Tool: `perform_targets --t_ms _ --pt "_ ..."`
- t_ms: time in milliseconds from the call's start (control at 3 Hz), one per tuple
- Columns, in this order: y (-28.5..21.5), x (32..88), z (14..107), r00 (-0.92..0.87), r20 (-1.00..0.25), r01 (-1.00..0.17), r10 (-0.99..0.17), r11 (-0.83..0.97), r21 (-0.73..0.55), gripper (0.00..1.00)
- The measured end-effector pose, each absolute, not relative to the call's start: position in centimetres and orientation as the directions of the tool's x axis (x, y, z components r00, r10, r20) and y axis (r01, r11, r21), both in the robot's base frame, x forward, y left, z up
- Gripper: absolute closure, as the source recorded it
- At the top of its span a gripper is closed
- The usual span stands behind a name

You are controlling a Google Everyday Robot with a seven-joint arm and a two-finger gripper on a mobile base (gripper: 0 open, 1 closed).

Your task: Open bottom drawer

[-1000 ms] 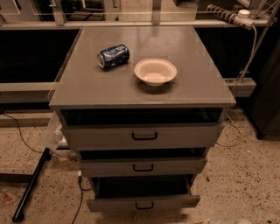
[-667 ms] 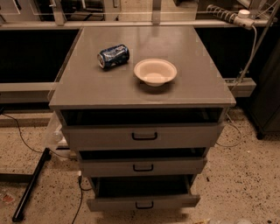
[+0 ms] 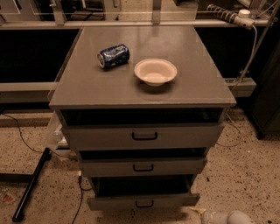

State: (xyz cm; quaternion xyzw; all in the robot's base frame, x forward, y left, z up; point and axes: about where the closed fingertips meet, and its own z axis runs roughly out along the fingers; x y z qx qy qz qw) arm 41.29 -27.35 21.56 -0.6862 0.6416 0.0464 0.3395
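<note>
Standing pulled out at 6 o'clock, the bottom drawer [image 3: 113,202] shows its black handle [image 3: 144,204] beneath the middle drawer [image 3: 175,167]. The gripper [image 3: 227,217] (only a pale rounded part shows) sits at 5 o'clock; its state cannot be told.

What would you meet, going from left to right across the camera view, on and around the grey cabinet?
In order: black bar on the floor → blue can → white bowl → white plug. The gripper is partly in view.
</note>
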Motion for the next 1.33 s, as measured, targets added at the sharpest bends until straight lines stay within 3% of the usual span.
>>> perform_targets --t_ms 333,667,1333 --pt "-27.3 41.3 21.6 0.172 -0.499 -0.912 -0.849 0.054 -0.406 0.00" --pt "-27.3 41.3 21.6 0.173 -0.499 -0.912 -0.849 0.054 -0.406 0.00" --pt "-22.1 46.2 21.3 0.268 -0.501 -0.904 -0.823 -0.034 -0.426 0.00"
